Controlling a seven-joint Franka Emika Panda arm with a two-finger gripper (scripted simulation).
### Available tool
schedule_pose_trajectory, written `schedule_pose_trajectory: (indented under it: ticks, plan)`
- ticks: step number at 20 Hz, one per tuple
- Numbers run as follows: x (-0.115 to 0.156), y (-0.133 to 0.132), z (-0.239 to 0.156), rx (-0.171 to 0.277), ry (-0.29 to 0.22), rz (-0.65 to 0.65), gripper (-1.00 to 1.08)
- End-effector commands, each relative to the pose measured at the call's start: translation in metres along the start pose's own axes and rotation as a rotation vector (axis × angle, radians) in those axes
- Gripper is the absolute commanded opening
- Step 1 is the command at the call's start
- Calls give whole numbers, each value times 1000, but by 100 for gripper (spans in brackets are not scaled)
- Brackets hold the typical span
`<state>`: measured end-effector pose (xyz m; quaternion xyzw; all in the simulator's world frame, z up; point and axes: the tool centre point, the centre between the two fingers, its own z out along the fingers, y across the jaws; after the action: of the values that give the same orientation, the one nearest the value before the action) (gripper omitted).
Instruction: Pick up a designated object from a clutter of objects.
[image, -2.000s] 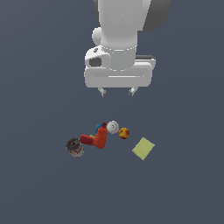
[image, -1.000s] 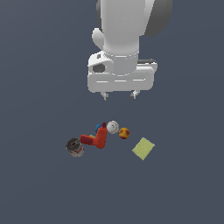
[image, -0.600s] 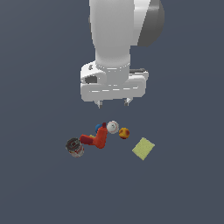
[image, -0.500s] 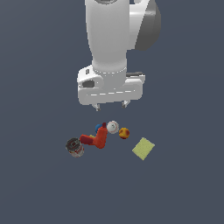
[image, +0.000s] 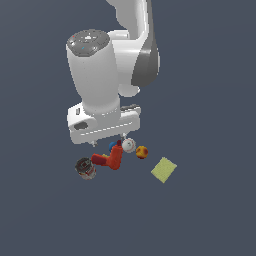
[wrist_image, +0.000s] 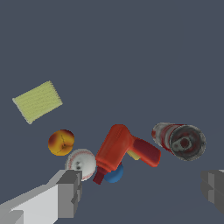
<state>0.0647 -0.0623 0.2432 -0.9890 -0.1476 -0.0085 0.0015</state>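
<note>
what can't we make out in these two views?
- Blue piece: mostly under the red L-shaped tool in the wrist view; in the exterior view the red tool covers part of it.
- Right gripper fingertip: partly cut off by the wrist view's edge.
- Tin can label: too small to read.

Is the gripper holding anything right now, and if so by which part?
Nothing is held. The gripper is open, its fingers wide apart with part of the clutter in view between them; the tin can stands untouched beside the red L-shaped tool.

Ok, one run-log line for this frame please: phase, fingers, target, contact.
phase: approach above clutter | gripper: fingers open, empty | target: tin can standing upright beside red L-shaped tool | contact: none
</note>
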Motion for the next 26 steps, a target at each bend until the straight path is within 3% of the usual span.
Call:
schedule_pose_trajectory:
  ticks: [1, 14, 26]
  plan:
    - [1, 18, 15, -2, -3, -45, 100]
    - [-5, 97, 90, 0, -15, -248, 100]
    - [-11, 122, 115, 2, -17, -311, 100]
